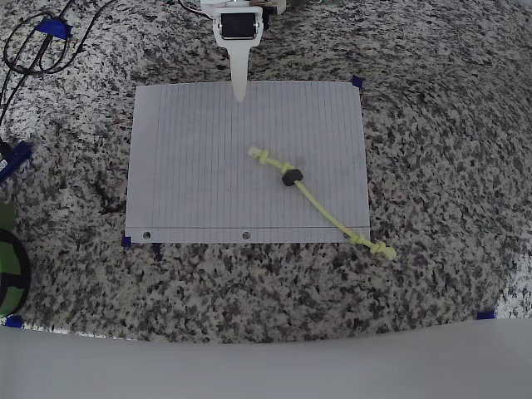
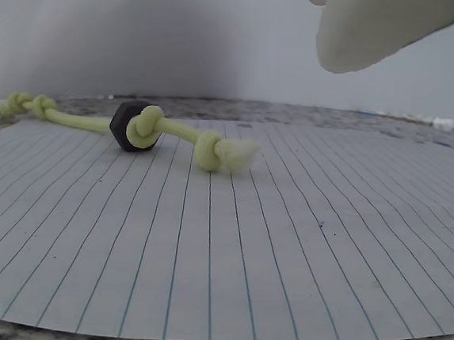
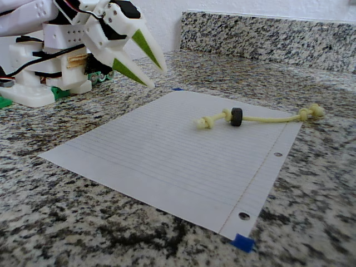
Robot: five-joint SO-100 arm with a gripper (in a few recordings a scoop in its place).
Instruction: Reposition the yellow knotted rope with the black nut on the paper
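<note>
The yellow knotted rope (image 1: 328,212) lies diagonally across the paper (image 1: 191,166), with the black nut (image 1: 290,176) threaded near its upper-left knot. Its other knotted end rests off the paper's corner on the granite. My gripper (image 1: 239,93) hovers over the paper's far edge, well away from the rope, open with a narrow gap and holding nothing. In the fixed view the gripper (image 3: 156,77) hangs above the paper (image 3: 167,150), left of the rope (image 3: 267,118) and nut (image 3: 236,116). The wrist view has the nut (image 2: 125,125) and rope (image 2: 182,134) ahead on the paper (image 2: 243,259).
Blue tape tabs (image 1: 357,82) mark the paper's corners. Black cables (image 1: 33,46) lie at the upper left, and a green and black object (image 1: 8,266) sits at the left edge. A granite backsplash (image 3: 267,33) rises behind the counter. The arm's base (image 3: 39,83) stands at the left.
</note>
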